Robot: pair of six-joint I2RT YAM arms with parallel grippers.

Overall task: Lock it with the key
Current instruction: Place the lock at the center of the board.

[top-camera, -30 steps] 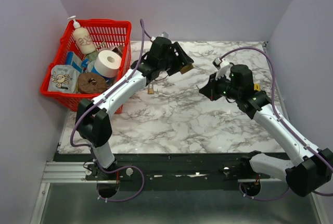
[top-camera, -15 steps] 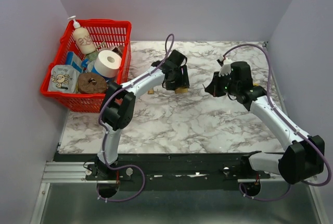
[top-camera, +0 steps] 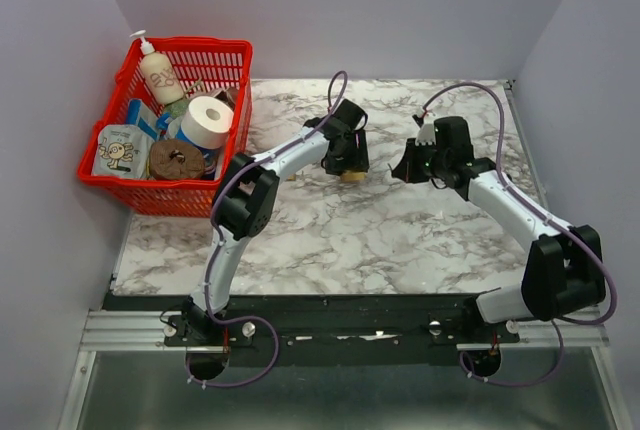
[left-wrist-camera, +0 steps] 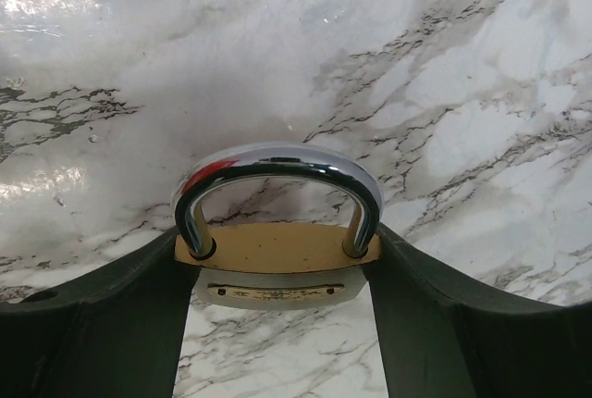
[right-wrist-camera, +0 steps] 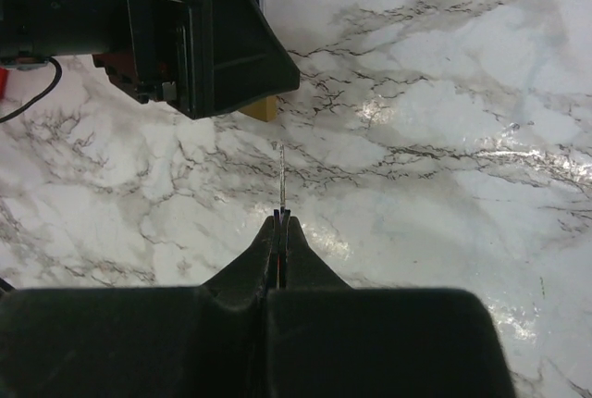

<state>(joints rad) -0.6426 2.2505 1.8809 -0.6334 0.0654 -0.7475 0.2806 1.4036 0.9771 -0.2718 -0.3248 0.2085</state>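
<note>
**Key lined up short of the padlock**

The right end effector (right-wrist-camera: 279,227) was pressed together on the key (right-wrist-camera: 280,176). The blade showed edge-on as a thin sliver pointing away from the fingertips, above the marble table (right-wrist-camera: 444,93). Just ahead of it sat the left end effector (left-wrist-camera: 277,273), its fingers spread wide and clamped on either side of the brass padlock (left-wrist-camera: 277,248). The chrome shackle (left-wrist-camera: 277,162) arched away from the wrist, with both legs meeting the body. Whether it was latched could not be told.

In the overhead view the padlock (top-camera: 350,174) hung low over the middle of the table, with the key hand near it but apart. The red basket (top-camera: 215,55) stood well off to the left.

The step in hand looked like insertion. The keyway was not visible in any view, so doing it well probably meant squaring the blade to the lock's underside first. Then it should advance slowly along the blade's own axis, since a thin, pinched key could easily twist or slip on a skewed contact. The left arm would need to brace firmly.
</note>
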